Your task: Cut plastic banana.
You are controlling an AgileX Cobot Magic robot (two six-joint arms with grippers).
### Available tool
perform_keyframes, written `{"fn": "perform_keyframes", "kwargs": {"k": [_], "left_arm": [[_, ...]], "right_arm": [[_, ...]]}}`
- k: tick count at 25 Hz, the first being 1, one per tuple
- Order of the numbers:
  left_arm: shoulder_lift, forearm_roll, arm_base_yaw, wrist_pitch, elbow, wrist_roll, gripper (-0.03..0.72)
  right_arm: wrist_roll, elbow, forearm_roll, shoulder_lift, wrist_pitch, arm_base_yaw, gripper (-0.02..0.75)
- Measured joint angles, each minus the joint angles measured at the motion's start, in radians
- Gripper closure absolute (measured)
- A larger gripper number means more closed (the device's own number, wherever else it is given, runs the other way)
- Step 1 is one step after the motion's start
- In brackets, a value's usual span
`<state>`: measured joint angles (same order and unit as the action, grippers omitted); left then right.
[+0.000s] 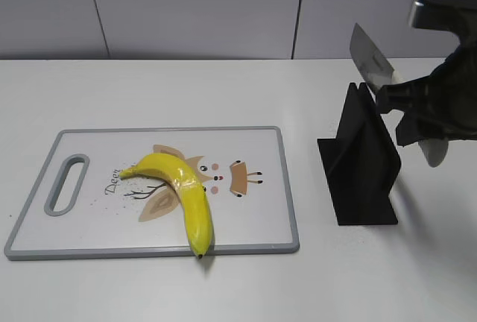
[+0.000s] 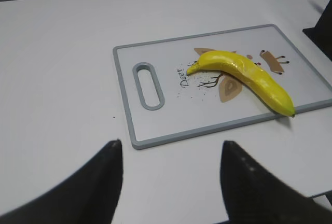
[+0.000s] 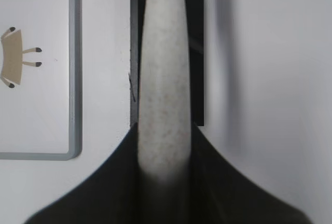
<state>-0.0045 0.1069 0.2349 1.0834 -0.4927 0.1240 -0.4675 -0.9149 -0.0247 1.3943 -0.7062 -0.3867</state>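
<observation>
- Exterior view: the plastic banana point(image 1: 181, 190) is lying on a white cutting board point(image 1: 89, 221) with a grey rim and a cartoon deer print. It's bent in the middle, one half pointing left toward the board's handle slot point(image 1: 66, 184), the other half running down to the front edge, dark tip poking just past the rim. The board sits on the white table point(image 1: 223, 292). Off to the right there's a black knife stand point(image 1: 360, 162), and the right end effector point(image 1: 417, 113) is up above it, clamped on a knife point(image 1: 370, 60). The blade sticks up and to the left, the pale handle hangs out below the fingers.
- Left wrist view: the left end effector point(image 2: 171, 182) is hanging over bare table in front of the board, fingers point(image 2: 88, 193) spread wide with nothing between them. Banana's well ahead of it, upper right, on the board.
- Right wrist view: looking straight down the speckled pale knife handle point(image 3: 161, 94), squeezed tight between the two dark fingers point(image 3: 228, 182). The black stand is right underneath, and the board's corner shows at left.
</observation>
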Motion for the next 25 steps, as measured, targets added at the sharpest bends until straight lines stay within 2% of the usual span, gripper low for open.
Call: {"fn": "perform_keyframes", "kwargs": {"k": [10,18,21,25], "left_arm": [[0.000,-0.002,0.000,0.000,0.000,-0.005,0.124],[0.000,-0.002,-0.002,0.000,0.000,-0.005,0.138],[0.000,-0.002,-0.036,-0.002,0.000,-0.005,0.151],[0.000,-0.002,-0.149,-0.003,0.000,-0.005,0.162]], "right_arm": [[0.003,0.000,-0.006,0.099,0.026,0.000,0.549],[0.006,0.000,-0.028,0.019,0.024,0.000,0.549],[0.006,0.000,-0.028,-0.009,0.022,0.000,0.549],[0.012,0.000,-0.024,-0.009,0.020,0.000,0.549]]}}
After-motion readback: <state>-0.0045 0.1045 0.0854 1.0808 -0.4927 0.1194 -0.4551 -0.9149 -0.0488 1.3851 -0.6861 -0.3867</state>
